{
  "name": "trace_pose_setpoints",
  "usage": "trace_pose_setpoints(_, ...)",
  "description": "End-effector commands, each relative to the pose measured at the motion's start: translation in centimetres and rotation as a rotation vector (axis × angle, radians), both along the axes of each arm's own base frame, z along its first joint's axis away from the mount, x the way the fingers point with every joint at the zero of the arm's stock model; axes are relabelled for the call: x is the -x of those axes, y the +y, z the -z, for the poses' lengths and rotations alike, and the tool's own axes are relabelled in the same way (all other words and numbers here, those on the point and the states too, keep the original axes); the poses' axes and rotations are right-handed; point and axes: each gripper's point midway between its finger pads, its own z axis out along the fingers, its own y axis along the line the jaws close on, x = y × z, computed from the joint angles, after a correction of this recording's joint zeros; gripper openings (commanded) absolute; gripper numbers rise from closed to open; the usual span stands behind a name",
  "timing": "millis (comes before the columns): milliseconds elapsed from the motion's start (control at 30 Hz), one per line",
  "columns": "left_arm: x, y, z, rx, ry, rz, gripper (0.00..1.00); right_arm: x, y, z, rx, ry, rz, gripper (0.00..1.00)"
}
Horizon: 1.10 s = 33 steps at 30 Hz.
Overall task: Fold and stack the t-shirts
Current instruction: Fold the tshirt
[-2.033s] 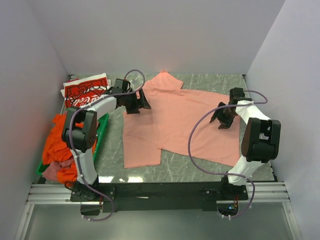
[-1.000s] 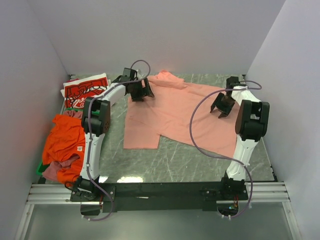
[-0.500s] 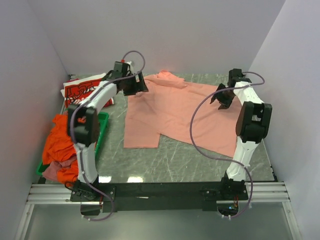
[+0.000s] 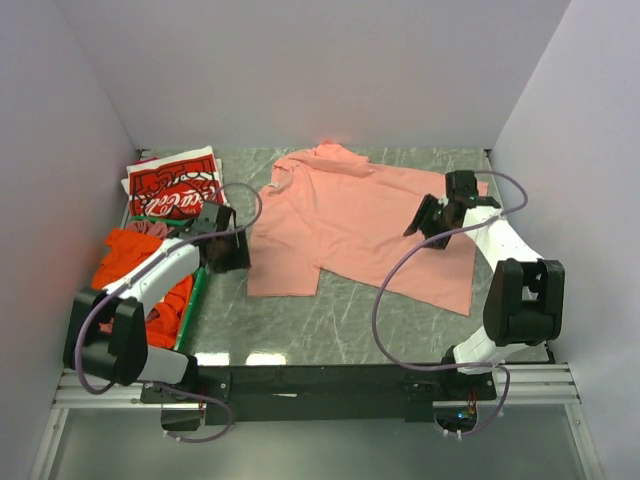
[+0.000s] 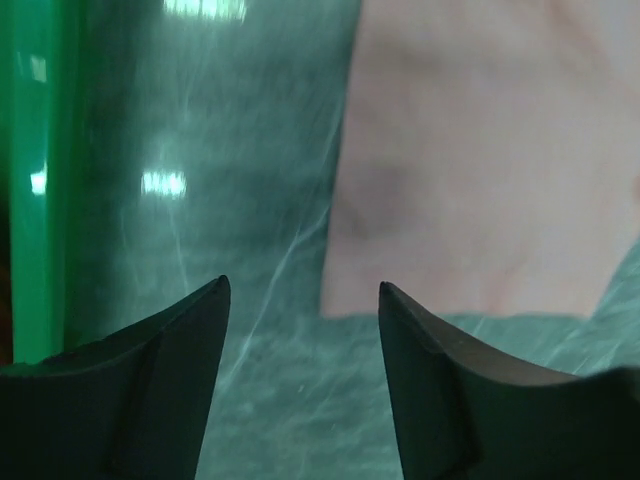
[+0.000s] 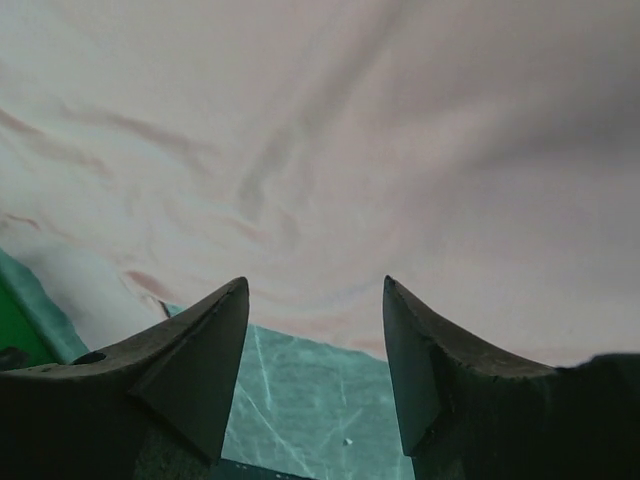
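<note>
The salmon-pink t-shirt (image 4: 350, 225) lies spread flat on the table's middle. The red Coca-Cola t-shirt (image 4: 172, 188) lies folded at the back left. The orange t-shirt (image 4: 122, 262) is heaped in the green crate, with a bit of mauve cloth (image 4: 150, 229) beside it. My left gripper (image 4: 226, 251) is open and empty, low over bare table just left of the pink shirt's near left corner (image 5: 480, 160). My right gripper (image 4: 424, 224) is open and empty above the pink shirt's right part (image 6: 330, 130).
The green crate (image 4: 194, 290) stands at the left edge, and its rim also shows in the left wrist view (image 5: 38, 190). White walls close the back and both sides. Marbled green table (image 4: 350, 320) shows in front of the shirt.
My left gripper has swung from the shirt's back left sleeve to the near left, beside the shirt's lower corner. My right gripper has moved from the back right inward over the shirt. The sleeve now lies spread.
</note>
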Motion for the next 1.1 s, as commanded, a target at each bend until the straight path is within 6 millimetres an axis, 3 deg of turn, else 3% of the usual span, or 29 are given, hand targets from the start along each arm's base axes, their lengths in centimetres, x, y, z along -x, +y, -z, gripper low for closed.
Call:
trace_pose_setpoints(0,1.8,-0.2,-1.1,0.045,-0.036,-0.018,0.65,0.9,1.4,-0.2,-0.017,-0.045,-0.001,0.63)
trace_pose_setpoints(100,2.8,-1.3,-0.4,0.059,-0.025,0.009,0.58,2.0,2.3,-0.2,-0.024,-0.053,-0.008,0.63)
trace_pose_setpoints(233,3.7,-1.7,0.9,0.042,0.016,0.010,0.54,2.9,2.8,-1.0,-0.019,-0.075,-0.020,0.63)
trace_pose_setpoints(433,3.7,-2.1,1.9,0.055,0.021,0.018,0.50,4.6,2.3,-1.4,0.009,-0.087,-0.026,0.63)
trace_pose_setpoints(667,3.6,-2.6,3.4,0.061,0.060,0.030,0.45,6.7,2.2,-0.4,0.006,-0.078,-0.024,0.63)
trace_pose_setpoints(1067,4.0,-2.7,5.3,0.045,0.123,0.046,0.38,7.7,2.2,0.1,-0.004,-0.082,-0.001,0.63)
